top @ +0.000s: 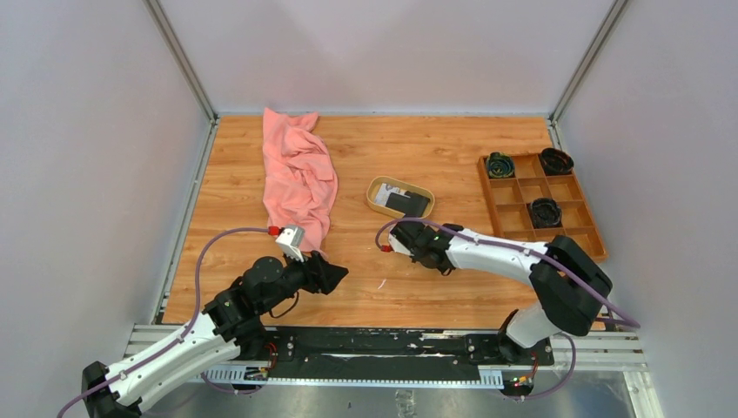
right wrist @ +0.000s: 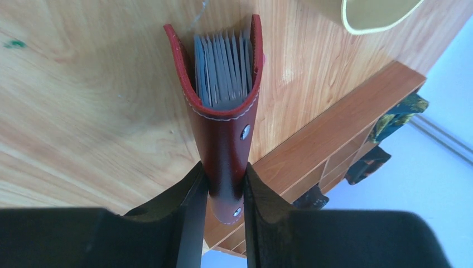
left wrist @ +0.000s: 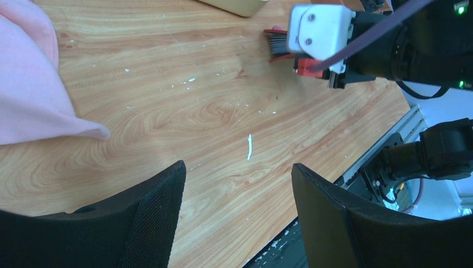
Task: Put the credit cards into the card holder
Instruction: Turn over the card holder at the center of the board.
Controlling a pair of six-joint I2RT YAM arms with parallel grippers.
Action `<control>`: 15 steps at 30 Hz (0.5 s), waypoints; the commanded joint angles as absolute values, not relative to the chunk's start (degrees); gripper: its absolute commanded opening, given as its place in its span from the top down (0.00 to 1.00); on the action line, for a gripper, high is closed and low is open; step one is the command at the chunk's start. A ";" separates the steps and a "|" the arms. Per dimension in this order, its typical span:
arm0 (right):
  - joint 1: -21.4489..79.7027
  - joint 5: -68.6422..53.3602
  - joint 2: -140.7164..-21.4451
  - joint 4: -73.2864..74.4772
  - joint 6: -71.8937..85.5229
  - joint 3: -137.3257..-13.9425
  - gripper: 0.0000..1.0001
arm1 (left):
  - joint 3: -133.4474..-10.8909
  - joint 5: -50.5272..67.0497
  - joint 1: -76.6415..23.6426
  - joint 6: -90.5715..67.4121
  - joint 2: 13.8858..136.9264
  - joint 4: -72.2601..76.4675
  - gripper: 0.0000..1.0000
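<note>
Looked down from high behind the near edge over the whole table point(top: 435, 148). Rode either wrist, low and close; shared the card holder point(right wrist: 226, 145).

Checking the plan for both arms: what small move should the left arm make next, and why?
Probably swing the open, empty left end effector toward the oval tan dish, where the flat credit cards lie. The right end effector grips the dark red leather card holder, grey slots showing.
</note>
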State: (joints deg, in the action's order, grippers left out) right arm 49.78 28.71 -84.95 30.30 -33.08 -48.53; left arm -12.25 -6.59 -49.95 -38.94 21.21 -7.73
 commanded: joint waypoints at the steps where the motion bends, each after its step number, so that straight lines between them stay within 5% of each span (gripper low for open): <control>1: 54.88 34.06 -85.55 25.24 -34.36 -46.87 0.95 | -12.27 -6.53 -49.74 -38.51 20.79 -7.86 0.27; 12: 59.72 14.39 -80.86 34.60 -32.03 -43.40 0.34 | -11.14 -6.03 -49.75 -39.06 20.69 -6.57 0.27; 15: 59.60 9.81 -77.88 36.20 -32.41 -43.88 0.27 | -10.90 -5.30 -49.75 -39.05 21.45 -5.28 0.27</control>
